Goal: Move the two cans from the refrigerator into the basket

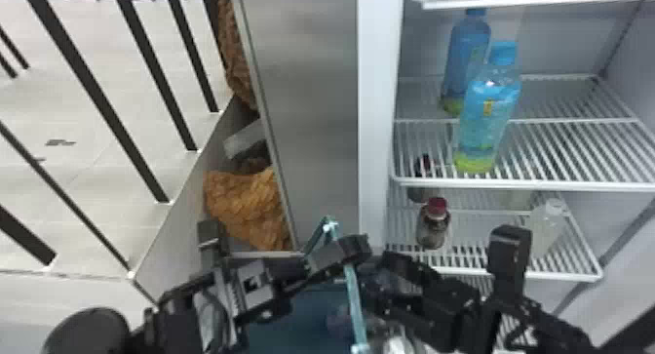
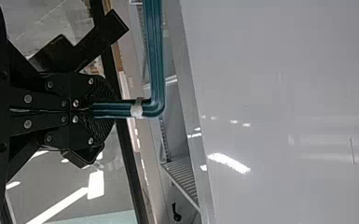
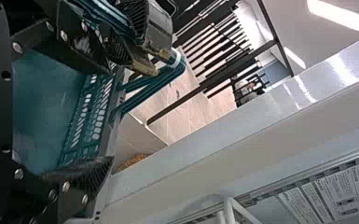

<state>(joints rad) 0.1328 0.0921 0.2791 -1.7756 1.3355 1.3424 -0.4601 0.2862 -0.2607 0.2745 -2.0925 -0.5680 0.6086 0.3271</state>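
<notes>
The left gripper (image 2: 107,109) was closed on the handle (image 2: 156,56) of the basket, its two fingers pressed together around the teal bars. The basket (image 1: 292,324) sat low in front of the robot, beside the open refrigerator (image 1: 380,109). The right gripper (image 3: 109,121) stood with its fingers spread, one well apart from the other, and the basket's slotted wall lay beyond the gap between them.

Neither can could be made out for certain. A shiny shape (image 1: 397,345) at the bottom edge of the head view, below the right arm, might have been one in the basket, but too little of it was clear to say. In the refrigerator, two blue bottles (image 1: 487,119) stood on the upper shelf (image 1: 536,183), with a red-capped bottle (image 1: 433,226) and a pale bottle (image 1: 548,226) on the one below.

The step seemed to be loading the basket, one arm steadying it while the other handled the cans. Done well, it called for a firm, level grip on the handle, since a tilt could have rolled a can about. The right gripper needed to lift clear of the handle and wall before any swing toward the shelves, where a careless elbow might have tipped the bottles.
</notes>
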